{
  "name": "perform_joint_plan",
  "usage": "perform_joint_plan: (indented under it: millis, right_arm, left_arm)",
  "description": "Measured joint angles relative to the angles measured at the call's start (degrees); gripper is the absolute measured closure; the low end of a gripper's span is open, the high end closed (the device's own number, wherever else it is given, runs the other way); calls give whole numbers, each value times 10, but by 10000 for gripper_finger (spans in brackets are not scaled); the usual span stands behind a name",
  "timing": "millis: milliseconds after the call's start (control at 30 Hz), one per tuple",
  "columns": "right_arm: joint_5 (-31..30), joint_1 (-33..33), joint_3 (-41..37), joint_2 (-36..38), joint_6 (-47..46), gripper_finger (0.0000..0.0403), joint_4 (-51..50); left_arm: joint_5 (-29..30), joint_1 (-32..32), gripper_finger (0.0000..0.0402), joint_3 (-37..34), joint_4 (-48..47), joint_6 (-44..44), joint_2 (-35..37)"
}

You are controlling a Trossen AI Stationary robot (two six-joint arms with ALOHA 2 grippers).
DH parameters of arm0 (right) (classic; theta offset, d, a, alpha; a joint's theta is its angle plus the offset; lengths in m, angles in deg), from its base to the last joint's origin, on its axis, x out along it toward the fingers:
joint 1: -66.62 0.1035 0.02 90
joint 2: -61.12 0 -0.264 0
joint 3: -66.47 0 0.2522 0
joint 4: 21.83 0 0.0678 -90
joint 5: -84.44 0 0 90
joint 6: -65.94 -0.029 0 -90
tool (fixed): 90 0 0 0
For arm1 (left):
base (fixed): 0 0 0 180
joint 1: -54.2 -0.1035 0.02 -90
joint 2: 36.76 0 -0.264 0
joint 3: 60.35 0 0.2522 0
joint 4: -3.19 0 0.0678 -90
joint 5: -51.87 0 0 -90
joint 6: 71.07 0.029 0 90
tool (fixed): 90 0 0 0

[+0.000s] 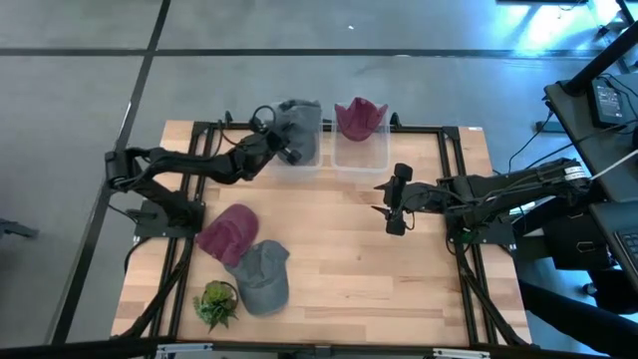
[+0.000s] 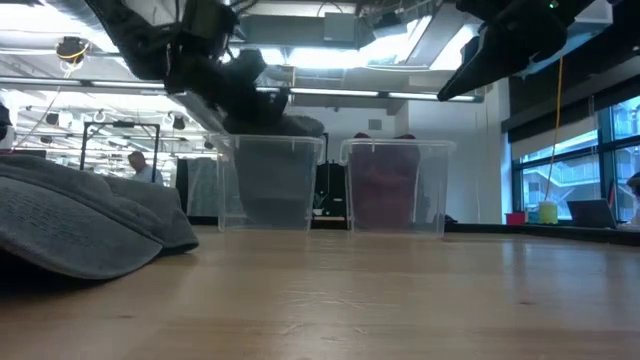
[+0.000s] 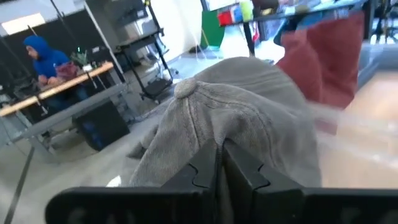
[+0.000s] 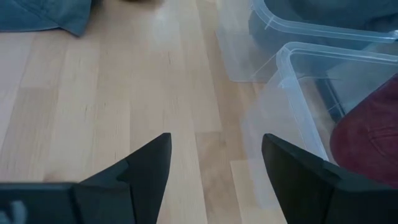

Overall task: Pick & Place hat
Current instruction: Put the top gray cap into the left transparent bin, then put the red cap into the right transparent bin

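— Holding a grey hat (image 1: 299,118) by its crown, is it, that left pincer (image 1: 282,148)?

— Yes. Its two fingers (image 3: 239,168) are pinched tight together on the cloth, and the hat hangs above the left clear bin (image 1: 301,158) at the far edge of the bench (image 1: 339,259). Seen level with the bench top, the hat droops onto that bin's rim.

— And the bin beside it?

— The right clear bin (image 1: 360,152) stands just to the right of the first, and a maroon hat (image 1: 359,117) sits in it, poking up over the far wall.

— Where is the other arm?

— The right pincer (image 1: 395,204) hovers over bare wood on the near side of the right bin, its fingers (image 4: 147,168) spread wide apart, gripping nothing.

— Anything else on the bench?

— Near the left front, a second maroon hat (image 1: 228,232) lies touching a second grey hat (image 1: 264,275), and a small green plant (image 1: 216,303) sits just to the left of the grey one, close to the near edge.

— Anyone about?

— A person in a blue hood (image 3: 45,57) sits at a desk in the room beyond the bench.
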Motion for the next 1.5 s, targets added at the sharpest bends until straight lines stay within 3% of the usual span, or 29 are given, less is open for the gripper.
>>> perform_joint_plan:
  millis: [333, 767, 1133, 1500]
  right_arm:
    - [0, 0, 1, 0, 0, 153, 1]
    - [0, 0, 1, 0, -1, 153, 1]
    - [1, 0, 1, 0, -2, 153, 1]
    - [1, 0, 1, 0, 0, 153, 1]
  left_arm:
    - [-24, -9, 394, 0, 11, 10, -31]
    - [6, -5, 336, 0, 9, -21, -31]
    - [49, 19, 253, 0, 8, -64, -30]
    - [75, 29, 239, 0, 13, -107, -27]
